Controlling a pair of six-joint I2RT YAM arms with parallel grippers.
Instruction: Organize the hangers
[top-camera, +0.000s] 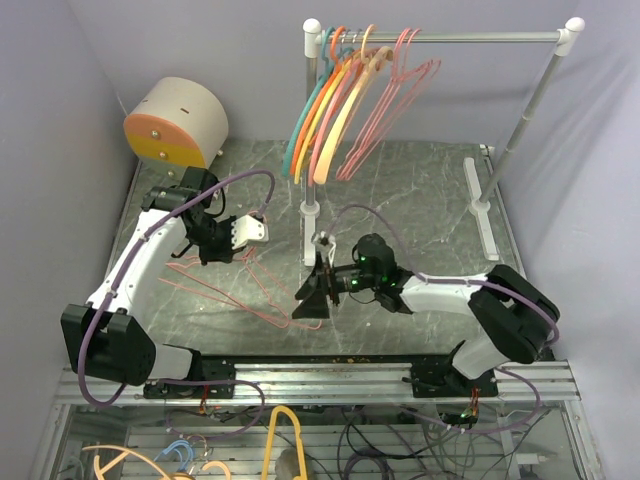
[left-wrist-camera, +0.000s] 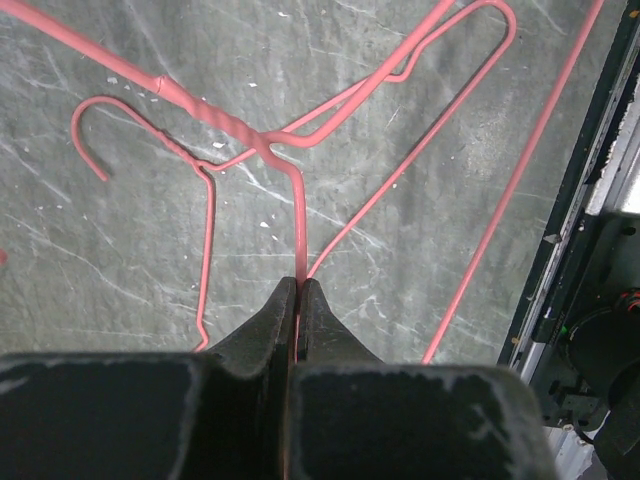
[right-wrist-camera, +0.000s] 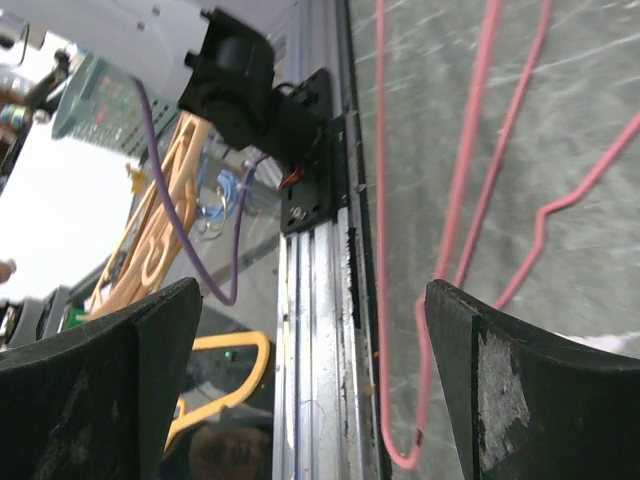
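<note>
One thin pink wire hanger lies flat on the grey table, left of centre, and another is held up above it. My left gripper (top-camera: 252, 232) is shut on the wire of one hanger (left-wrist-camera: 300, 230) just below its twisted neck, and a hook (left-wrist-camera: 100, 130) curls to the left. My right gripper (top-camera: 318, 285) hovers open near the hangers' right end. In its wrist view the right gripper (right-wrist-camera: 310, 290) has pink wires (right-wrist-camera: 460, 200) running by the right finger, untouched. On the rail (top-camera: 480, 37) hang teal (top-camera: 296, 140), orange (top-camera: 310, 125), yellow (top-camera: 335, 130) and pink wire hangers (top-camera: 385, 110).
A beige and orange drum (top-camera: 178, 125) sits at the back left. The rack's white foot (top-camera: 482, 205) and a short post (top-camera: 310, 225) stand on the table. An aluminium frame (top-camera: 330, 380) runs along the near edge, with a yellow hanger (top-camera: 285, 430) lying below it.
</note>
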